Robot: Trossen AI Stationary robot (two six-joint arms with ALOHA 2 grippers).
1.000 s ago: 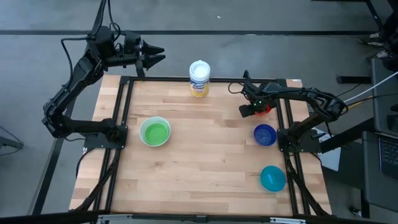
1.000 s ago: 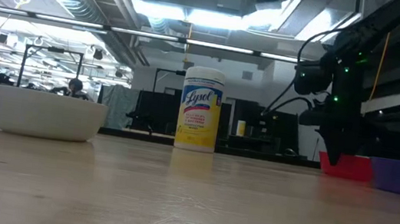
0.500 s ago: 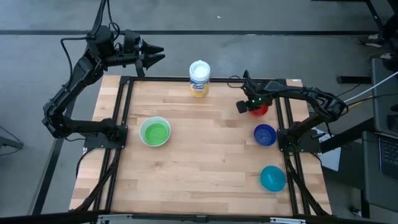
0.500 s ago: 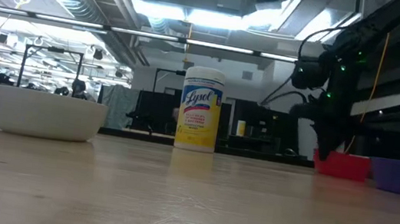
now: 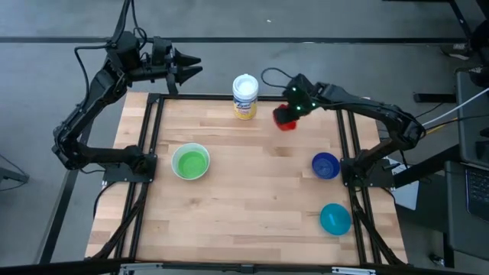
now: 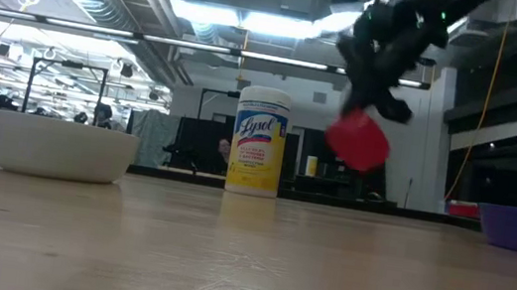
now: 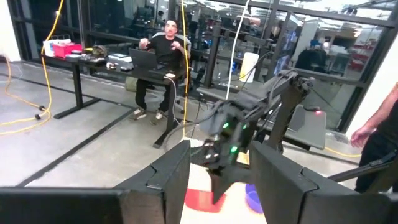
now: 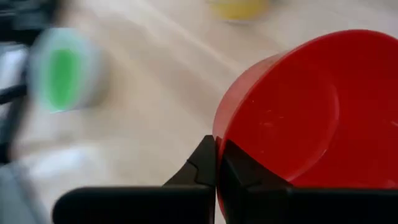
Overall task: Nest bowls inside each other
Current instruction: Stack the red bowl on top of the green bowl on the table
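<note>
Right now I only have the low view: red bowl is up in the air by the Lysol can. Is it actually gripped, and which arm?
Observer: Right gripper. The right wrist view shows its fingers shut on the red bowl rim.
Operator: Is the white bowl empty?
Observer: No, the high view shows the green bowl nested inside the white bowl.
Operator: I see one dark blue bowl at the edge. Any others?
Observer: A teal bowl sits near the table's front right, nearer the front edge than the dark blue bowl.
Operator: Left arm?
Observer: Left gripper is open, parked beyond the table's back left corner.
</note>
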